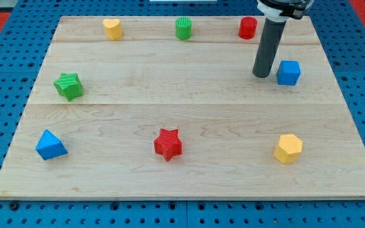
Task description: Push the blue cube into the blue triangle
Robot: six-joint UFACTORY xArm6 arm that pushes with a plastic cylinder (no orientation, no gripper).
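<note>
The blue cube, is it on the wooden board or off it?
On. The blue cube sits fully on the board, right of my tip.

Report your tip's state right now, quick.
My tip: no gripper, just a rod, holding nothing. It sits at the view's left of the blue cube, close beside it; contact cannot be told.

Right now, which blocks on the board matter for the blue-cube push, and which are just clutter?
In play:
- blue cube, at the view's upper right
- blue triangle, at the view's lower left
- my tip, just left of the cube

Lying about:
- yellow heart
- green cylinder
- red cylinder
- green star
- red star
- yellow hexagon
</note>
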